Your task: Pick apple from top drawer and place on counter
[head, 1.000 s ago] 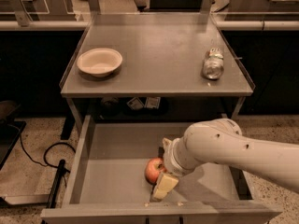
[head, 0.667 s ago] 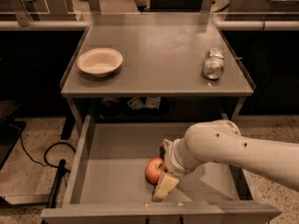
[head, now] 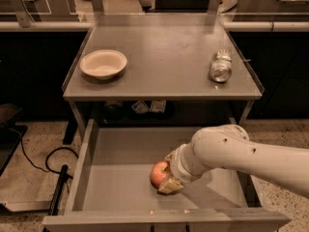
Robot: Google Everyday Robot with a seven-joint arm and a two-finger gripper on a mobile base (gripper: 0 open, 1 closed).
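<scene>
A grey metal table stands on a speckled floor (head: 38, 134), with dark cabinets and a pale rail behind it. Its top drawer (head: 111, 187) is pulled fully open towards the camera.

The gripper (head: 169, 180) is low inside that drawer, near the front panel and a little right of the drawer's middle. It sits at the end of a thick white arm (head: 241, 153) that enters from the right edge. The gripper is pressed against the apple (head: 157, 173), which lies just to its left on the flat drawer bottom. A tan part of the gripper touches the fruit's lower right side. I cannot tell whether the gripper has closed on the apple or merely rests against it.

Around the gripper the drawer bottom shows as bare grey metal, with a few pale crumbs by the front panel. Above and behind the gripper is the counter (head: 164, 57). A white bowl (head: 103, 64) stands upright on it, up and to the left. A silver can (head: 221, 66) lies on its side, up and to the right. The two are well apart. Far left of the gripper, on the floor, a black cable (head: 38, 161) loops beside the drawer's side wall.
</scene>
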